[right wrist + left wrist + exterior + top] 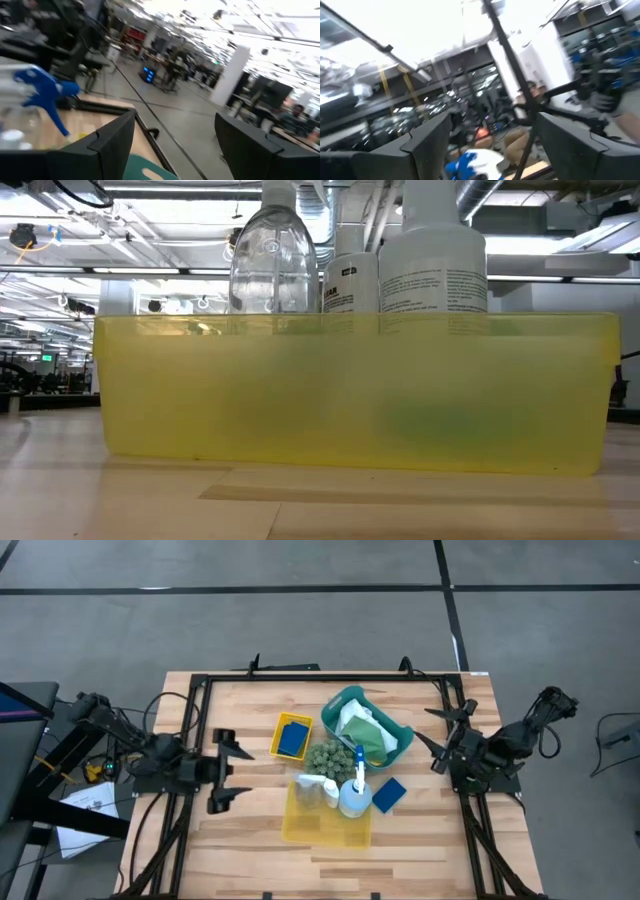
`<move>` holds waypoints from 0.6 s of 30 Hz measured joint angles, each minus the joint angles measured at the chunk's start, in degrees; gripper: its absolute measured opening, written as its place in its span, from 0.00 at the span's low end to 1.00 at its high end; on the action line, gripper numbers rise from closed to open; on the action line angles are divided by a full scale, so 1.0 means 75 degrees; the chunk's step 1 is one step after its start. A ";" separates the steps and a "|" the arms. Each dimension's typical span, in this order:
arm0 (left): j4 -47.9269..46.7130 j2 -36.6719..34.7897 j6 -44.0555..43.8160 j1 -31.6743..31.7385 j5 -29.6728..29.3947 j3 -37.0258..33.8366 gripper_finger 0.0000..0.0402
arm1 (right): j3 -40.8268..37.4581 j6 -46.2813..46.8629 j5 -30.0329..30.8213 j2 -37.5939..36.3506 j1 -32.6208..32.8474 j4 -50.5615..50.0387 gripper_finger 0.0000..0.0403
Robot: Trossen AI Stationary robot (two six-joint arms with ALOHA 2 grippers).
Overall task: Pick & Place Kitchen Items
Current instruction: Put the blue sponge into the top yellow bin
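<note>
Basically: translucent yellow plastic bin (325,820) holds a clear round bottle (272,260) and white labelled bottles (432,265); only the low view resolves the labels. Flat blue sponge (388,794) lies just beside the bin. Left gripper (228,771) and right gripper (438,732) flank it, both spread wide, empty.

Clear table (240,840) beside crowded middle

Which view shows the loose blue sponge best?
The high view: the blue sponge lies whole on the table beside the spray bottle. The low view and both wrist views don't show it.
</note>
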 joint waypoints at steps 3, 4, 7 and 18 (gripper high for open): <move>-0.0169 -0.0144 0.0053 0.0000 0.0444 0.0000 0.72 | 0.0000 0.0015 0.0406 -0.0003 0.0097 -0.0059 0.67; -0.0235 -0.0141 0.0082 0.0003 0.0533 0.0000 0.72 | 0.0003 0.0099 0.0429 -0.0003 0.0159 -0.0119 0.67; -0.0290 -0.0059 0.0334 0.0003 0.0592 -0.0003 0.72 | 0.0157 0.0677 0.0307 0.0000 0.0347 -0.0714 0.67; -0.0156 -0.0078 0.1090 0.0003 0.0593 -0.0003 0.72 | 0.0275 0.3304 -0.1279 0.0482 0.0372 -0.2255 0.67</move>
